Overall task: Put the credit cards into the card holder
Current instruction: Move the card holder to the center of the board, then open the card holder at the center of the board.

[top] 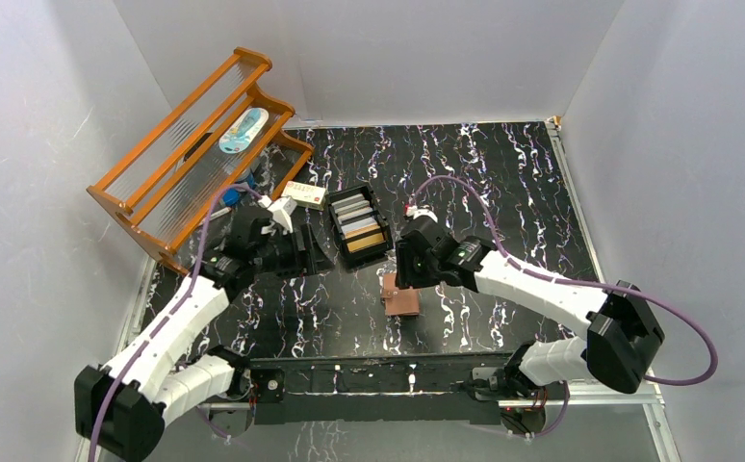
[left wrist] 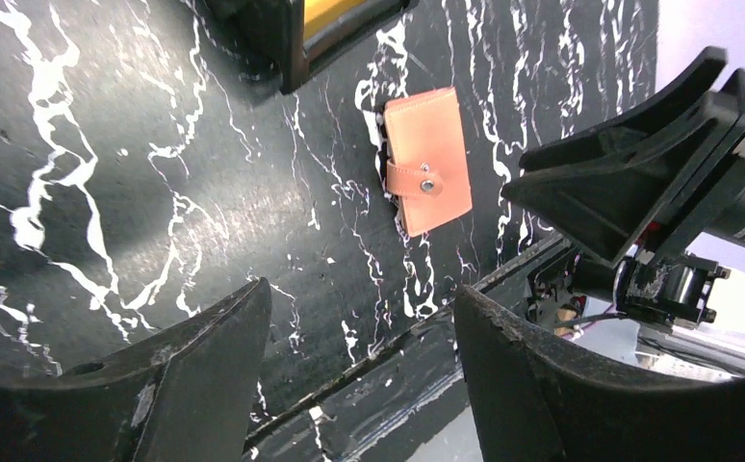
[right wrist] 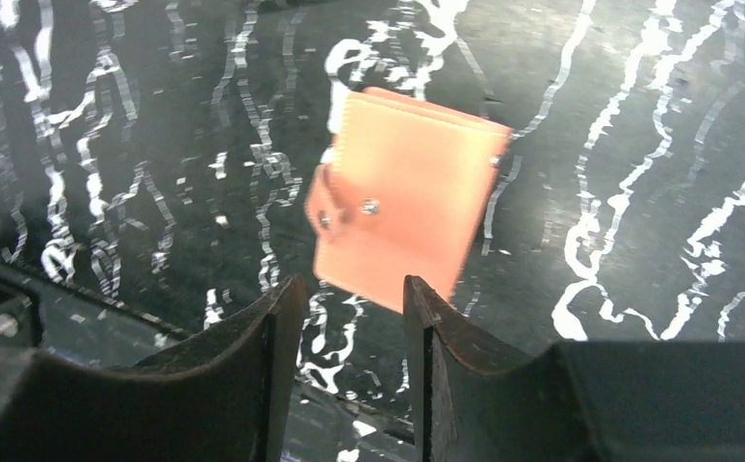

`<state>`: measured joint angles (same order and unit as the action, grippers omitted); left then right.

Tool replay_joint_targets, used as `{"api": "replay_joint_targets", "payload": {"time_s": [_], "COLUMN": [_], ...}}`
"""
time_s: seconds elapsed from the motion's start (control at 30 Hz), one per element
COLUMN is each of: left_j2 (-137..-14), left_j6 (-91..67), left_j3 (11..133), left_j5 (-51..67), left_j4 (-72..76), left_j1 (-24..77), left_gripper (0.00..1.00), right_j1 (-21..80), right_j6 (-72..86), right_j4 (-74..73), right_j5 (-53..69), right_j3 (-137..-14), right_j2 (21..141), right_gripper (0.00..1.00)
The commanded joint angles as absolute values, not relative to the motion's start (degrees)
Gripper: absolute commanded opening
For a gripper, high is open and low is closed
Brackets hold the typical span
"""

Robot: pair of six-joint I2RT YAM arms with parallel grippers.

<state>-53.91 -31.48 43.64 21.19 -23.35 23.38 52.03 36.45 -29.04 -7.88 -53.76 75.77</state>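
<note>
the card holder (left wrist: 431, 144) is matt leather with a shiny metal snap (left wrist: 427, 186), the black marbled table (left wrist: 157, 192) glossy.

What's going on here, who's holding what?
Neither arm holds anything. The card holder lies folded shut on the black marbled table, toward its near edge. The right gripper hovers over it, jaws apart and empty. The left gripper, also open, is beside the black slotted tray, where the credit cards sit.

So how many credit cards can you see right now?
About 6 credit cards, all in the black slotted tray beyond the card holder: about four silver-grey or white, and two gold-orange cards at its near end. Others may be hidden between them.
</note>
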Motion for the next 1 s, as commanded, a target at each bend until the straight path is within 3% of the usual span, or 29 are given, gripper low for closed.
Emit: {"api": "replay_joint_targets", "payload": {"time_s": [0.0, 0.27, 0.43, 0.87, 0.97], "left_j2": [-58.17, -70.47, -80.48, -96.47, -98.27], "left_j6": [-36.26, -40.97, -42.42, -42.26, -42.28], "left_j3": [45.22, 49.45, 53.7, 58.82, 59.05], "left_j5": [20.67, 6.29, 0.54, -1.78, -2.39], "left_j4": [-23.15, -20.69, -16.7, -11.61, -11.6], "left_j1": [26.87, 41.33, 49.42, 54.73, 54.94], "left_gripper": [0.67, 0.64, 0.72, 0.76, 0.71], "right_j1": [49.8, 42.33, 42.16, 38.79, 38.74], "right_j6": [38.28, 38.41, 39.03, 39.73, 39.59], "right_j4": [-27.42, -20.9, -18.9, -17.47, -18.05], "right_j5": [-12.27, -4.39, -2.82, -3.56, -2.73], "right_j3": [-50.13, -43.34, -41.94, -36.77, -37.06], "right_j2": [74.83, 75.56, 76.75, 72.3, 71.53], "right_gripper": [0.49, 0.43, 0.43, 0.42, 0.42]}}
